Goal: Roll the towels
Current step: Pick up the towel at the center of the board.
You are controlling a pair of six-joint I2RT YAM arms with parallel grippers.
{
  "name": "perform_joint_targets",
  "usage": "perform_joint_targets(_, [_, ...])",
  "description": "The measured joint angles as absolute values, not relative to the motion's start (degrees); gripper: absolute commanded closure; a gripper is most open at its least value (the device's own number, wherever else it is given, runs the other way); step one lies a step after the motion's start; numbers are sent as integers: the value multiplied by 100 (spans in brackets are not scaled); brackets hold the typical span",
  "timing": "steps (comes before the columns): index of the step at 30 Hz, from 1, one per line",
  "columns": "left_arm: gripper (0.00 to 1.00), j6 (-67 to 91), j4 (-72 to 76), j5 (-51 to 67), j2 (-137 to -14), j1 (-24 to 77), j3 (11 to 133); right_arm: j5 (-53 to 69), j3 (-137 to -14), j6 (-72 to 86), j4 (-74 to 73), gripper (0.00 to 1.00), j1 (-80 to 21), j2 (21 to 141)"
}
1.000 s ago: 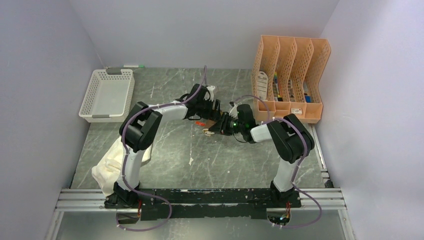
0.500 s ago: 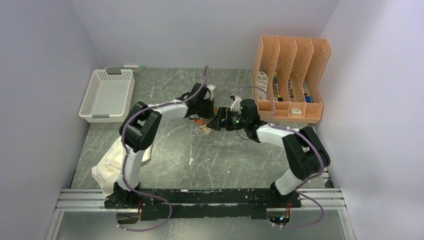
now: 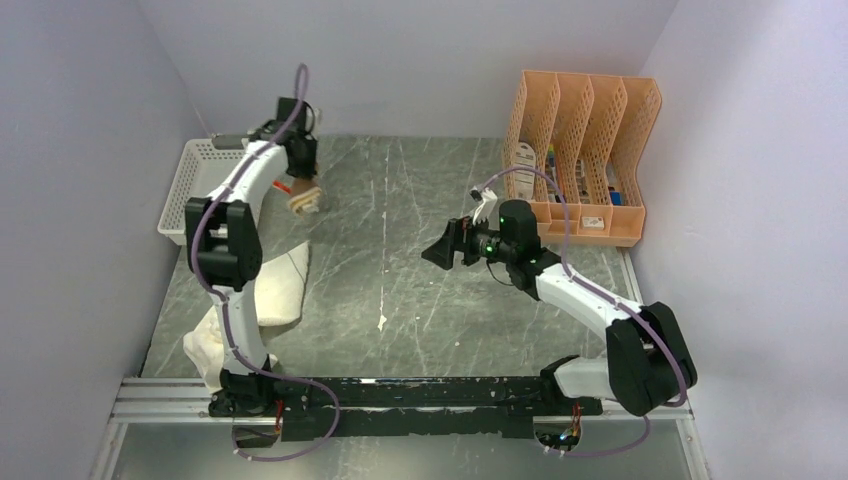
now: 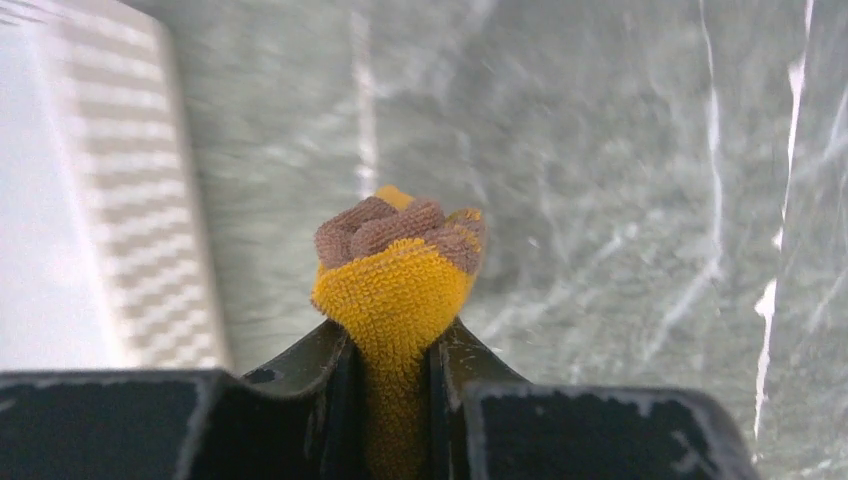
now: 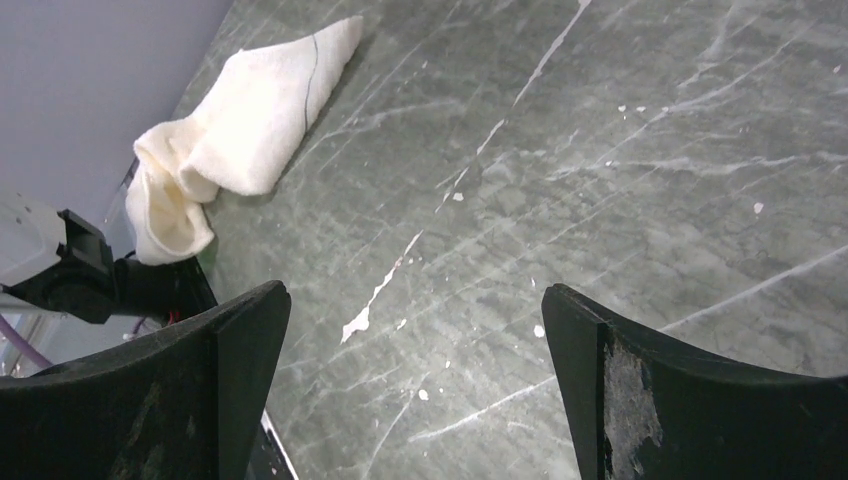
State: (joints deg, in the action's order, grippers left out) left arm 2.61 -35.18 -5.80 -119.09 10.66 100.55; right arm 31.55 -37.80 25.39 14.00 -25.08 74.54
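Note:
The mustard-yellow and brown towel [image 4: 395, 265] is bunched into a tight roll, and my left gripper [image 4: 393, 335] is shut on it. In the top view that gripper [image 3: 298, 186] holds the roll [image 3: 304, 199] above the table at the back left, just right of the white basket. The cream-white towel [image 3: 262, 295] lies loosely folded on the table at the left, partly behind the left arm, and shows far off in the right wrist view [image 5: 240, 130]. My right gripper [image 3: 441, 247] hangs over the table's middle, open and empty [image 5: 415, 300].
A white mesh basket [image 3: 176, 205] stands at the back left, and its wall shows at the left of the left wrist view [image 4: 100, 200]. An orange file organiser [image 3: 580, 130] with papers stands at the back right. White specks mark the grey marble table [image 3: 400, 300].
My left arm has swung from the table's middle to the back left with the rolled yellow towel in it. My right gripper has let go, opened wide and drawn back slightly.

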Motion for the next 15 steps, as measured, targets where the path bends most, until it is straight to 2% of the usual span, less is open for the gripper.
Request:
perform_joint_targets(8, [93, -126, -4051, -731, -11710, 32, 11605, 3212, -3780, 2139, 659, 0, -2508, 7013])
perform_joint_targets(15, [93, -655, -4163, -624, -11935, -913, 12350, 3210, -3647, 1970, 392, 0, -2508, 6676])
